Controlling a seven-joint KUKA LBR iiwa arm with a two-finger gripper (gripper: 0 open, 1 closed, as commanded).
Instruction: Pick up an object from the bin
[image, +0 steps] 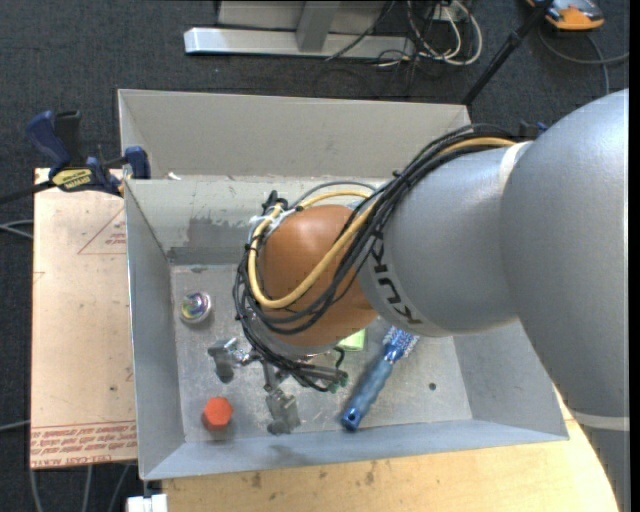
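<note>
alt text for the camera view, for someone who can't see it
The arm's gripper hangs open inside the grey bin, between a small red piece and a blue brush-like tool; a silvery round thing lies farther back.

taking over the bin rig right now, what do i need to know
Gripper: low in the front-left part of the bin, jaws apart, nothing between them.
Things: small red piece just left of it by the front wall; round silver-and-yellow piece farther back on the left; blue-handled tool lying slantwise to the right; green piece partly hidden under the orange wrist cover.
Done: nothing picked yet.
Left: close on one thing and lift it out; the red piece looks nearest.
</note>
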